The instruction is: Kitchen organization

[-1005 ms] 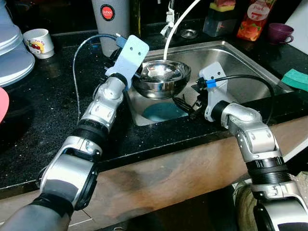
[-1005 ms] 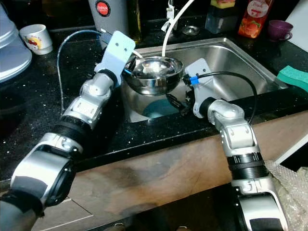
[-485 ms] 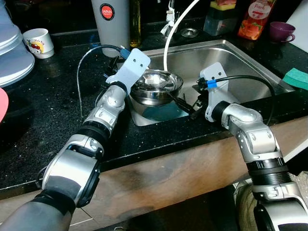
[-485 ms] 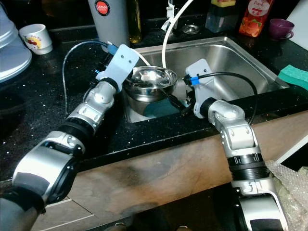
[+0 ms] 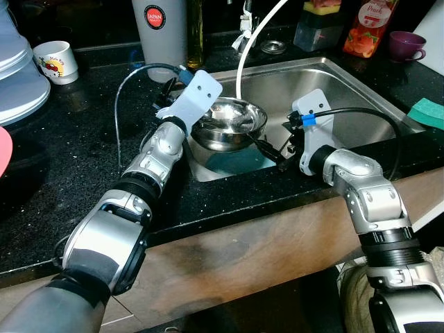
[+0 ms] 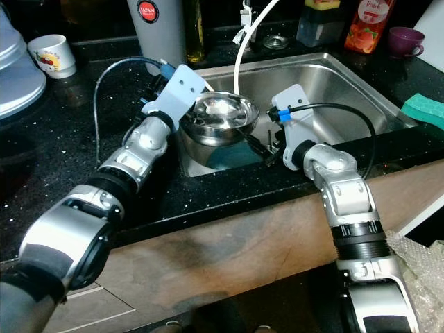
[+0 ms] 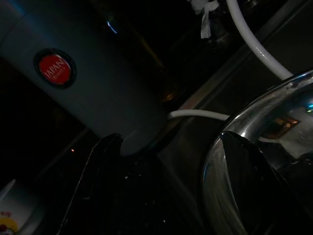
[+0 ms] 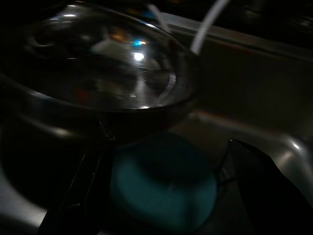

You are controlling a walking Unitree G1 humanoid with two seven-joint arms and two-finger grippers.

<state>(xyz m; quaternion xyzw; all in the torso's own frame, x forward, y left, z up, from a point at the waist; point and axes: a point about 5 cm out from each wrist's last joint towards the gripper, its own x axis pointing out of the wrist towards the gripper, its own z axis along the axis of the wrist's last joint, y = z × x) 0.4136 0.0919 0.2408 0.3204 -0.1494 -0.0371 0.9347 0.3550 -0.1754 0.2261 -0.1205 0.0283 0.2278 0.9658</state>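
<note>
A shiny steel bowl (image 5: pixel 229 121) sits level over the left end of the steel sink (image 5: pixel 340 87), just above a teal dish (image 5: pixel 239 165) on the sink floor. My left gripper (image 7: pixel 168 166) is at the bowl's left rim. Its fingers stand wide apart, one finger (image 7: pixel 244 166) against the bowl (image 7: pixel 274 122) and the other (image 7: pixel 100 166) free. My right gripper (image 5: pixel 272 151) reaches in low from the right, open. One finger (image 8: pixel 83 181) lies under the bowl's (image 8: pixel 107 73) edge, with the teal dish (image 8: pixel 161 181) between the two.
A white hose (image 5: pixel 243 52) arcs down into the sink behind the bowl. A grey canister (image 5: pixel 159 31), a mug (image 5: pixel 55 61) and stacked plates (image 5: pixel 14 76) stand on the black counter at left. A juice carton (image 5: pixel 368 28), purple cup (image 5: pixel 404 47) and teal sponge (image 5: pixel 427 112) are at right.
The bowl has come down from a raised, tilted pose to sit lower and level in the sink, the left arm moving with it. The right gripper has hardly moved.
</note>
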